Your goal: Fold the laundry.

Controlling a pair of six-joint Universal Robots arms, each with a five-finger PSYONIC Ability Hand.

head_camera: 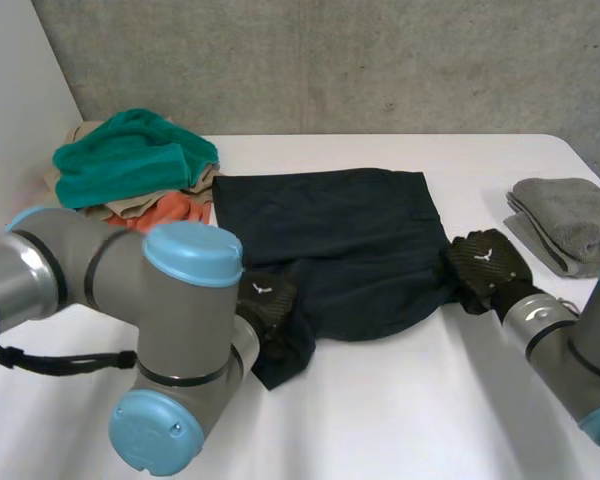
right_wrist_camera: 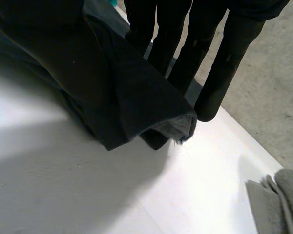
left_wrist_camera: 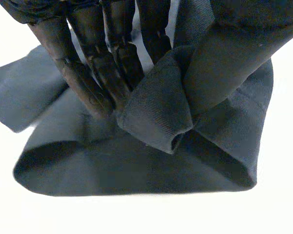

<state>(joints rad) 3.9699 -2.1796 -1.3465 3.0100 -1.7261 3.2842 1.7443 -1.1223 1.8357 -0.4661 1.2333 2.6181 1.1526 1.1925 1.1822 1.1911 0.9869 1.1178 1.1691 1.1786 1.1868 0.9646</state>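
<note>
Head view: the left hand (head_camera: 265, 300) pinched the near left corner of the dark navy cloth garment (head_camera: 340, 235), which lay mid-way across the white table (head_camera: 410, 420), and the right hand (head_camera: 485, 262) pinched its near right corner. The step in hand appeared to be the first fold. The next move called for lifting both corners evenly toward the far edge.

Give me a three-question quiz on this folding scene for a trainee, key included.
1. True or false: the folded grey towel lies on the white table, to the right of the right hand.
2. What tops the mixed laundry pile at the far left? A) a teal terry towel B) a white shirt C) a striped sock
3. Name the cloth that the left hand and right hand both pinch.
Key: 1 true; 2 A; 3 the dark navy garment.
</note>
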